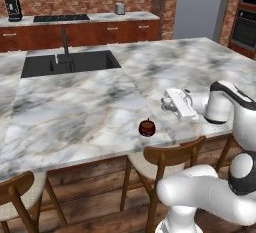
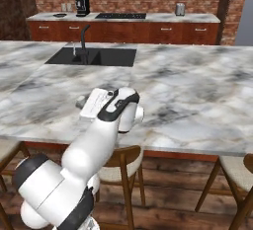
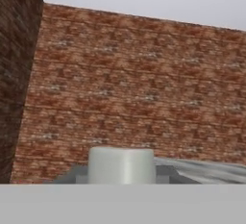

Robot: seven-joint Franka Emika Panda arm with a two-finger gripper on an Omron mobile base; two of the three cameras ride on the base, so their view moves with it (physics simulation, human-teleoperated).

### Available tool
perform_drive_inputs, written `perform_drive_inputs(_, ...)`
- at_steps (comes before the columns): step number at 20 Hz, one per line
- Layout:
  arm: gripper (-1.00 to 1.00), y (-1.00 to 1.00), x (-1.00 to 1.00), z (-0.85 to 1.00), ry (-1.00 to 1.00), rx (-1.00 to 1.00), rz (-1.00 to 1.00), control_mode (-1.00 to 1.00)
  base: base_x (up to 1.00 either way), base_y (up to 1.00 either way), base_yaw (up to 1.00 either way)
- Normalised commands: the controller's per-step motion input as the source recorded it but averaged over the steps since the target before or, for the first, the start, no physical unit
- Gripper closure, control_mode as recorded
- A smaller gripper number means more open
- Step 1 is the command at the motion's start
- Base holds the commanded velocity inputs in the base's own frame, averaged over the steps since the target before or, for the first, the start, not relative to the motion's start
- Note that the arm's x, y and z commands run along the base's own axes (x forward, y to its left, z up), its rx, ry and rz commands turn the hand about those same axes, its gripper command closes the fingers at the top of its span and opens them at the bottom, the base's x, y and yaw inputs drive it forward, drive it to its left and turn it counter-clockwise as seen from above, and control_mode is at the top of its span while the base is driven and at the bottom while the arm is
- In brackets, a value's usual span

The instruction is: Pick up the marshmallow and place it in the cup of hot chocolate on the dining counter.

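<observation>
right now the fingers point(image 1: 165, 102) are clamped on the marshmallow point(image 3: 121, 165), held level above the marble tabletop point(image 1: 90, 102) near its front edge; the cup of hot chocolate point(image 1: 147, 127) sits on the tabletop just beside the hand, toward the sink point(image 1: 70, 63)

You're looking at a glossy white arm point(image 2: 94, 145) built of rounded, tube-like segments, with dark grey bands at its joints. A boxy white hand block leads to the pincer point(image 1: 164, 102).
</observation>
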Motion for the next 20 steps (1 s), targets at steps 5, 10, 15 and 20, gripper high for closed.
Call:
perform_drive_inputs(5,1.00,0.00,0.65,-0.21,-0.01,-0.02,0.15,-1.00,0.00,0.00,0.00)
perform_drive_inputs(10,1.00,0.00,0.37,-0.37,-0.07,-0.09,0.12,-1.00,0.00,0.00,0.00)
perform_drive_inputs(15,1.00,0.28,0.15,-0.28,-0.07,-0.09,0.02,-1.00,0.00,0.00,0.00)
perform_drive_inputs(20,1.00,0.18,0.00,-0.32,0.01,-0.03,0.00,-1.00,0.00,0.00,0.00)
